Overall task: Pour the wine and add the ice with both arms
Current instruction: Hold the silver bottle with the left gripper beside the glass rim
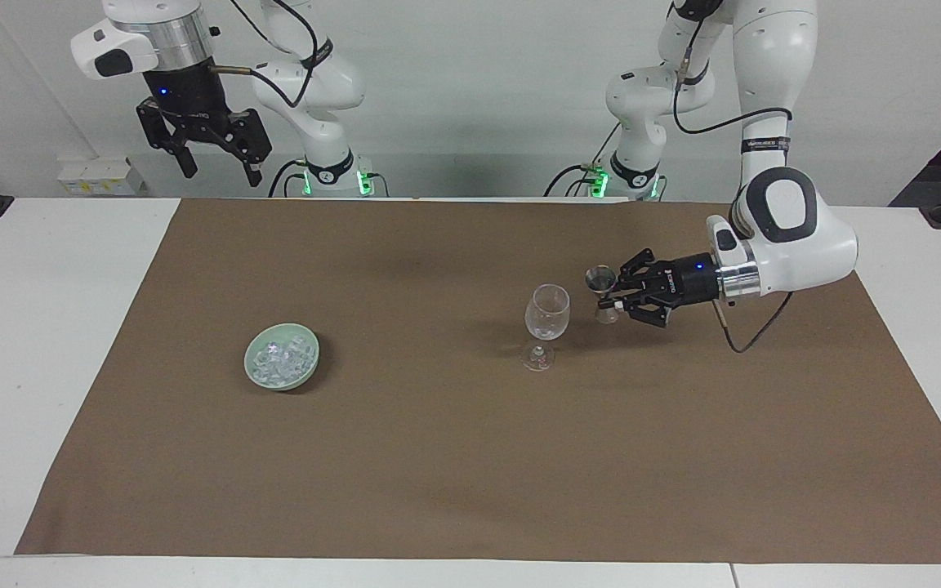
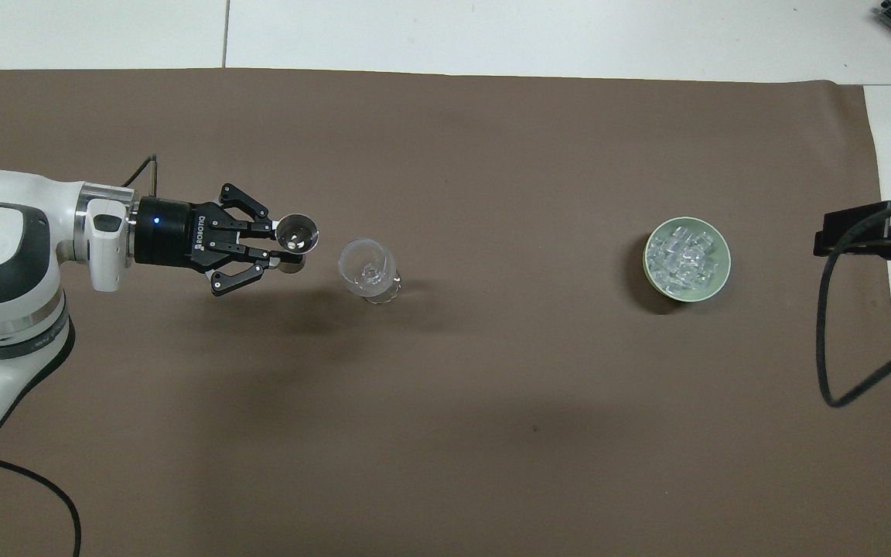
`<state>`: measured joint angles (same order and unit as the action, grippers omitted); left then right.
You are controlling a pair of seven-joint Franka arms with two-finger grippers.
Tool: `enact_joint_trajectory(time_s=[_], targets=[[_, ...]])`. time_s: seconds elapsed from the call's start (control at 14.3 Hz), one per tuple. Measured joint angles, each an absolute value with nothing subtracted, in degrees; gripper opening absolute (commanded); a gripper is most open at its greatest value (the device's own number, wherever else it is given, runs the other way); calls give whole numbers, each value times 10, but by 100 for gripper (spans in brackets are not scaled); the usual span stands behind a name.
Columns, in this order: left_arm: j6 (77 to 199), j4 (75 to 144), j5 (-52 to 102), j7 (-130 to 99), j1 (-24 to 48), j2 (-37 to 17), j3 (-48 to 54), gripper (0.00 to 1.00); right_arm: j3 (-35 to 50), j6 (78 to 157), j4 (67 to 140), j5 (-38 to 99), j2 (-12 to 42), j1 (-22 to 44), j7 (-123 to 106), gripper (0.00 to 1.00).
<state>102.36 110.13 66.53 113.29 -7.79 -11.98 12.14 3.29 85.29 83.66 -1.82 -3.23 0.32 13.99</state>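
One measuring cup (image 1: pixel 601 292) clamped upright in left claw (image 1: pixel 611 295), right of centre, beside wine glass (image 1: pixel 546 321).
Upright, likely to keep contents until pouring; ice (image 1: pixel 280 358) in bowl (image 1: pixel 309 369) lower left; right claw (image 1: pixel 217 162) waits, fingers apart, upper left.

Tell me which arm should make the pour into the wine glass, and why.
Left. The left gripper already holds the jigger upright right beside the wine glass. The right gripper waits, open and raised, at its own end of the table, above the level of the bowl of ice.
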Motion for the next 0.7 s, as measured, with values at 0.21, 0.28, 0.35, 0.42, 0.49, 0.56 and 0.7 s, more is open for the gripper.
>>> enact_joint_trajectory(time_s=[0.21, 0.28, 0.35, 0.42, 0.49, 0.56, 0.7], targets=[[1028, 1102, 655, 1124, -77, -111, 122, 0, 33, 853, 837, -18, -32, 3, 140, 100], [1032, 1103, 651, 1123, -77, -109, 122, 0, 33, 853, 837, -18, -32, 3, 140, 100], [1037, 1103, 647, 1122, -77, -107, 122, 0, 33, 853, 837, -18, -32, 3, 140, 100], [1038, 1103, 644, 1122, -77, -105, 122, 0, 33, 853, 837, -18, -32, 3, 140, 100], [1039, 1103, 643, 1122, -77, -104, 122, 0, 33, 853, 837, -18, -32, 3, 140, 100], [1039, 1103, 642, 1122, -75, -103, 122, 0, 33, 853, 837, -18, -32, 3, 140, 100], [1044, 1103, 641, 1113, -72, -99, 122, 0, 33, 853, 837, -18, -32, 3, 140, 100]])
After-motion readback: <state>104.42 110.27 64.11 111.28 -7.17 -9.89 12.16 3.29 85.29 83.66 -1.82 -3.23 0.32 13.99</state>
